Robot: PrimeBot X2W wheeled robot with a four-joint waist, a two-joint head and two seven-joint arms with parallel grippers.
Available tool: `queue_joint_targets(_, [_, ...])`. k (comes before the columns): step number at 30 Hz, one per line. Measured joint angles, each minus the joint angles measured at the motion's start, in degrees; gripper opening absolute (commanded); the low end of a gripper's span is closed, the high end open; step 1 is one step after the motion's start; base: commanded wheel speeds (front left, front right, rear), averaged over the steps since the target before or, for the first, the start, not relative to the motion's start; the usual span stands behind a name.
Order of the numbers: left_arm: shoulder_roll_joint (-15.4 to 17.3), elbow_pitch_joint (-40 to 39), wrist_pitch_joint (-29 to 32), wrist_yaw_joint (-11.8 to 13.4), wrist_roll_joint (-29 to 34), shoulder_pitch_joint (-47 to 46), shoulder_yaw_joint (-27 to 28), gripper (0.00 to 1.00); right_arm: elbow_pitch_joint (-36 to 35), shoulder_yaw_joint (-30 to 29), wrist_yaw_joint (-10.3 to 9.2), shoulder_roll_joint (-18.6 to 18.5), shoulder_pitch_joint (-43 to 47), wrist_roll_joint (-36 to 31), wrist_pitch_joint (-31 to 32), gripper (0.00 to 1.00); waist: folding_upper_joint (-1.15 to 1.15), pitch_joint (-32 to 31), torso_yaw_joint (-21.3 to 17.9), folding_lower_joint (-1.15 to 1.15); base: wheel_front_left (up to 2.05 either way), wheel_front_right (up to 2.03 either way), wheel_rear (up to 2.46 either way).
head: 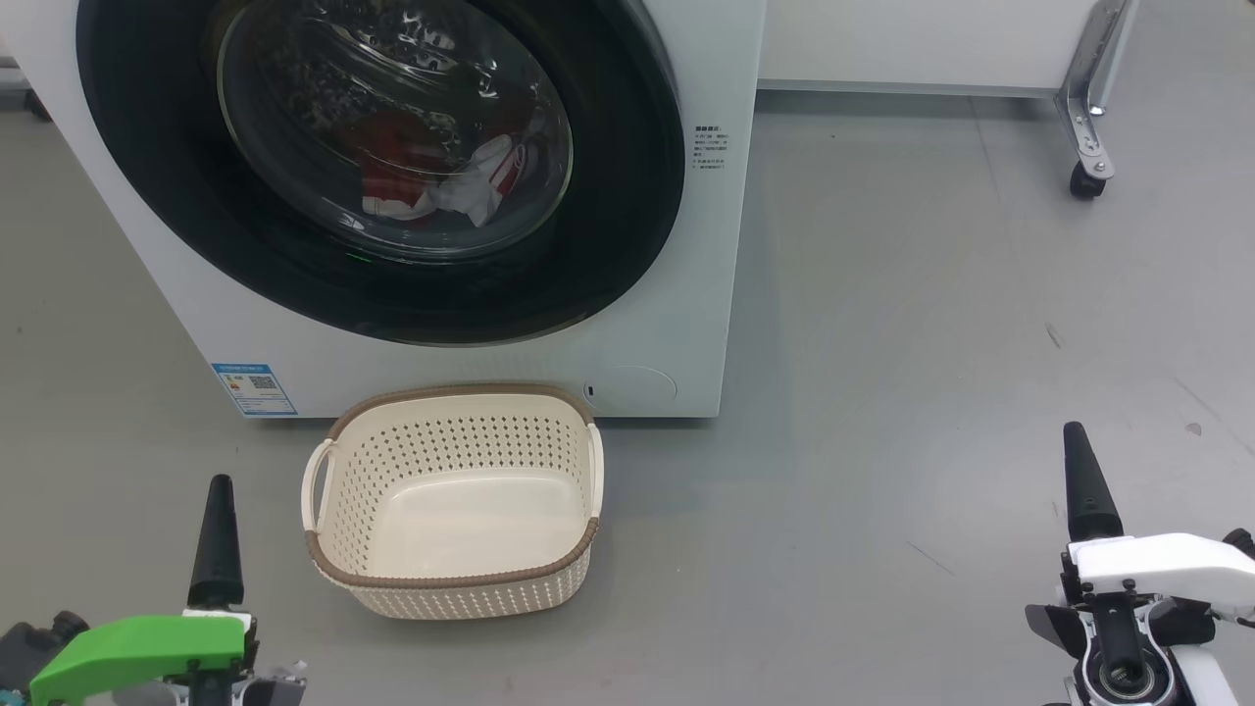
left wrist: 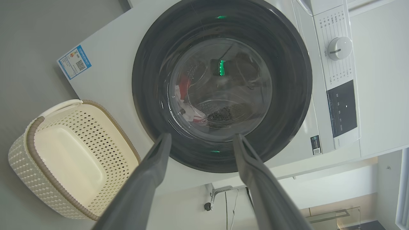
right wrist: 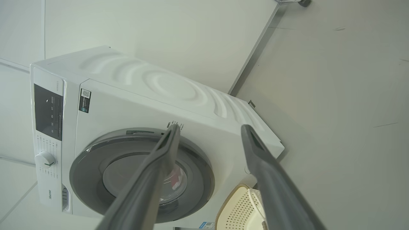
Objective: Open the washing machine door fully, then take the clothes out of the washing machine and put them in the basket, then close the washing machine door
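Right now the washing machine door (head: 608, 226) sits shut, flush against the front of the washing machine (head: 701, 314), its black rim ringing the clear glass. Through that glass the clothes (head: 431, 181) lie in a red and white heap low in the drum. The basket (head: 461, 392) stands on the grey floor (head: 931, 343) just in front of the machine, below the door, near a small blue label (head: 253, 389) and the round filter cover (head: 632, 389); its cream bottom shows bare. Both arms hang well apart from the machine. The left gripper (left wrist: 202, 136) has its jaws spread wide, holding nothing, fingers pointing at the door. The right gripper (right wrist: 211, 126) is likewise wide and holds nothing, off to the basket's right.
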Motion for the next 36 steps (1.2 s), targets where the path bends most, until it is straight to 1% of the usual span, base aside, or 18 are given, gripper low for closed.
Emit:
queue_joint_targets(5, [-0.02,-1.42,-0.56,0.00,6.30,-0.38,0.05,1.00,-0.98,1.26,-0.04,-0.46,-0.52,-4.44,-0.82,1.00,0.00,0.03,0.04,0.00,0.00,0.00,0.00])
queue_joint_targets(6, [-0.02,-1.53,-0.62,0.00,7.58,-0.48,0.05,1.00,-1.12,1.52,-0.45,-0.55,-0.69,-5.49,-0.94,1.00,0.00,0.03,0.05,0.00,0.00,0.00,0.00])
queue_joint_targets(10, [0.31,-2.71,-1.41,0.00,14.14,-0.73,-0.25,1.00,-1.92,3.18,-0.59,-2.09,-1.03,-11.00,-1.47,1.00,0.00,0.08,0.10,0.00,0.00,0.00,0.00])
queue_joint_targets(12, [0.36,-3.08,-1.64,0.00,16.96,-0.74,-0.46,1.00,-2.11,3.68,-0.93,-2.27,-1.03,-13.10,-1.89,1.00,0.00,0.11,0.11,0.00,0.00,0.00,0.00])
queue_joint_targets(17, [0.36,-3.13,-2.35,0.04,23.63,-0.74,-2.26,1.00,-2.59,5.49,-1.48,-2.35,-1.12,-18.02,-2.68,1.00,0.00,0.19,0.09,0.00,0.00,0.00,0.00])
queue_joint_targets(24, [0.25,-3.27,-3.46,0.96,31.95,-0.74,-3.99,1.00,-2.64,7.58,-2.85,-2.75,-1.33,-24.61,-3.88,1.00,0.00,0.35,0.03,0.00,0.00,0.00,0.00])
queue_joint_targets(26, [0.26,-3.28,-3.67,1.76,34.57,-0.74,-4.04,1.00,-2.59,8.42,-3.07,-3.44,-1.37,-27.35,-4.11,1.00,0.00,0.41,0.02,0.00,0.00,0.00,0.00])
queue_joint_targets(27, [0.26,-3.28,-3.90,1.85,35.89,-0.74,-4.17,1.00,-2.59,8.59,-3.49,-3.49,-1.42,-27.97,-4.38,1.00,0.00,0.43,0.01,0.00,0.00,0.00,0.00])
queue_joint_targets(28, [0.26,-3.30,-4.10,2.12,37.29,-0.74,-4.35,1.00,-2.55,8.77,-3.52,-3.48,-1.44,-28.44,-4.42,1.00,0.00,0.47,0.01,0.00,0.00,0.00,0.00])
queue_joint_targets(29, [0.26,-3.30,-4.10,2.12,37.29,-0.74,-4.35,1.00,-2.55,8.77,-3.52,-3.48,-1.44,-28.44,-4.42,1.00,0.00,0.47,0.01,0.00,0.00,0.00,0.00])
queue_joint_targets(30, [0.27,-3.28,-4.16,2.54,40.11,-0.74,-4.89,1.00,-2.52,9.42,-3.91,-3.46,-1.54,-30.26,-4.80,1.00,0.00,0.52,-0.01,0.00,0.00,0.00,0.00])
queue_joint_targets(33, [0.35,-3.16,-4.66,2.89,44.35,-0.74,-5.82,1.00,-2.43,10.21,-4.07,-3.34,-1.77,-31.79,-4.92,1.00,0.00,0.60,-0.06,0.00,0.00,0.00,0.00])
queue_joint_targets(36, [0.57,-2.96,-5.26,3.67,48.66,-0.74,-6.48,1.00,-2.37,10.94,-4.77,-3.38,-2.34,-34.73,-5.42,1.00,0.00,0.63,-0.11,0.00,0.00,0.00,0.00])
